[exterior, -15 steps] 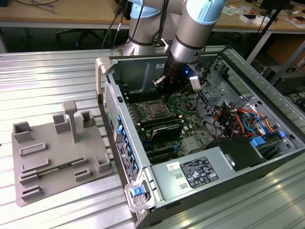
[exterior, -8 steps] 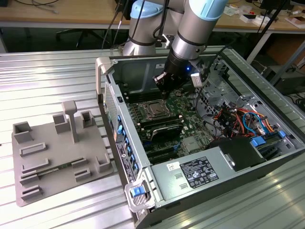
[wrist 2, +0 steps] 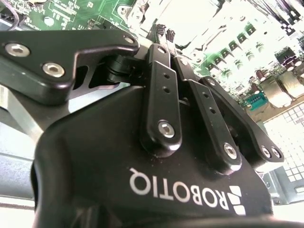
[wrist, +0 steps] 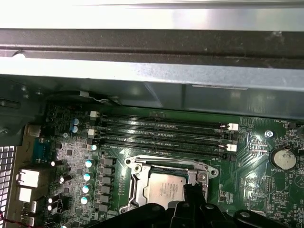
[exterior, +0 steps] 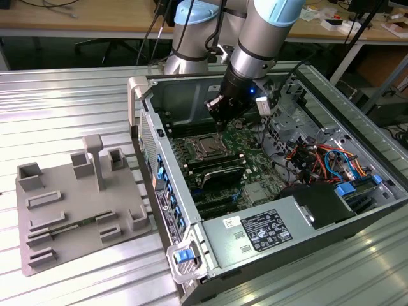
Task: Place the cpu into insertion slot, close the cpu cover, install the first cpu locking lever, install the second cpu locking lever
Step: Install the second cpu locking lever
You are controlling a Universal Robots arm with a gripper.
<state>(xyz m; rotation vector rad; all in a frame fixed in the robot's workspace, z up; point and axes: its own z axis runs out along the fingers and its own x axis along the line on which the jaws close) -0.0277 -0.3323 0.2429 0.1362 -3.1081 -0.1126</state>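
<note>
The cpu [wrist: 161, 192] is a silver-grey square lying flat inside the insertion slot [exterior: 205, 148] on the green motherboard. The cpu cover [wrist: 164, 164], a silver metal frame, lies down around the chip. My gripper [exterior: 220, 122] hangs just above the slot's far edge inside the open computer case. In the second wrist view its black fingers [wrist 2: 159, 71] run together to the gripper [wrist 2: 164, 32] tip, shut, with nothing seen between them. In the first wrist view the gripper [wrist: 192, 189] tip overlaps one edge of the chip; whether it touches is unclear.
Long black RAM slots [wrist: 161, 133] run beside the socket, under the case's metal wall [wrist: 152, 85]. A power supply [exterior: 261, 233] and bundled cables [exterior: 322, 159] fill the case towards the exterior view's right. A grey fixture plate [exterior: 76, 204] lies on the ribbed table at its left.
</note>
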